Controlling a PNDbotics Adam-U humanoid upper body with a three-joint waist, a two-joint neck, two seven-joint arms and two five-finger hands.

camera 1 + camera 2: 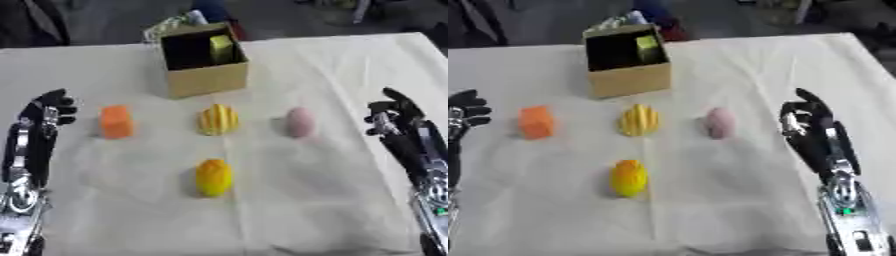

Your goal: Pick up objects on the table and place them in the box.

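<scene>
No writing is readable on the box [206,79] or anything else on the worktop [332,200]. The left robot hand [48,112] and right robot hand [805,120] rest spread, holding nothing.

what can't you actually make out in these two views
- Box contents: both views show only a yellow-green block against the inner wall; the near wall and shadow hide the bottom.
- Identity of the items: the orange block, striped yellow piece, pink piece and yellow-orange piece are too blurred to name.
- Left robot hand: cut off by the right eye view's left edge.
- Right robot hand: fingertip detail blurred.
</scene>
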